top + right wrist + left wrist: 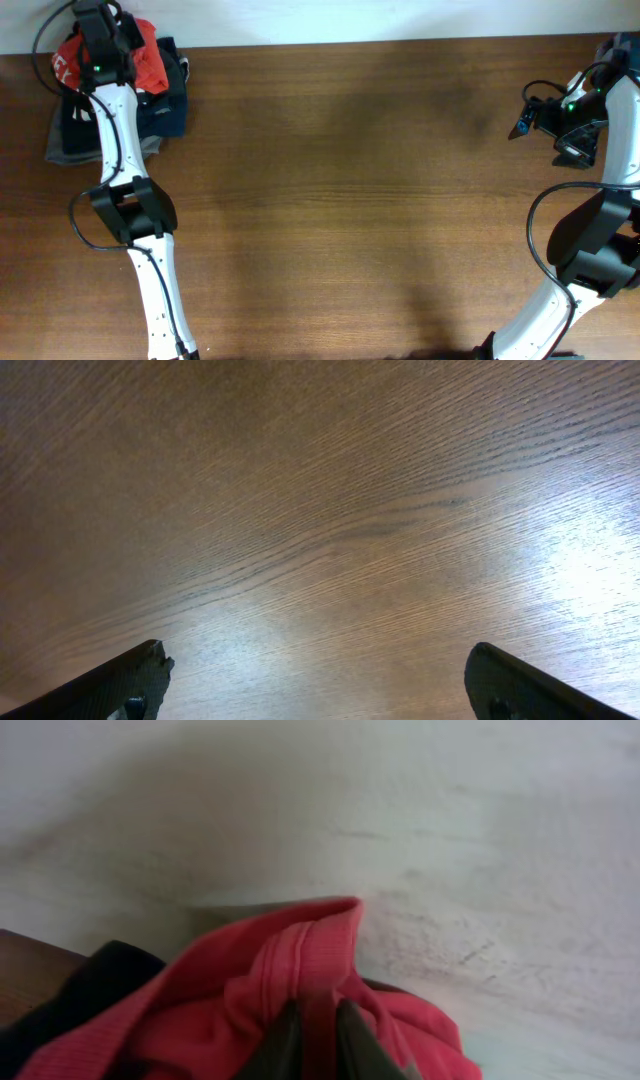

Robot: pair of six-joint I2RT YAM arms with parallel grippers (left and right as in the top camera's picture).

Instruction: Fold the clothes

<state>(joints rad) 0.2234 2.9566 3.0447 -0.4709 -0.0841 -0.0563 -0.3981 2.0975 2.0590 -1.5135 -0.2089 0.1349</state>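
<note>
At the far left corner of a wooden table [350,180], a red T-shirt [300,970] lies bunched on top of a pile of dark folded clothes [165,112]. The left gripper [312,1020] is pinched closed on a ribbed fold of the shirt, close to a white wall. At the right side, the right gripper [318,660] hangs over bare wood, jaws spread wide, holding nothing.

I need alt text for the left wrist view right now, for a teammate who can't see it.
The left gripper is shut on a bunched ridge of the red shirt, low in the centre of the frame. A black garment shows at lower left beside the shirt, with a corner of the wooden table past it and a white wall behind.
</note>
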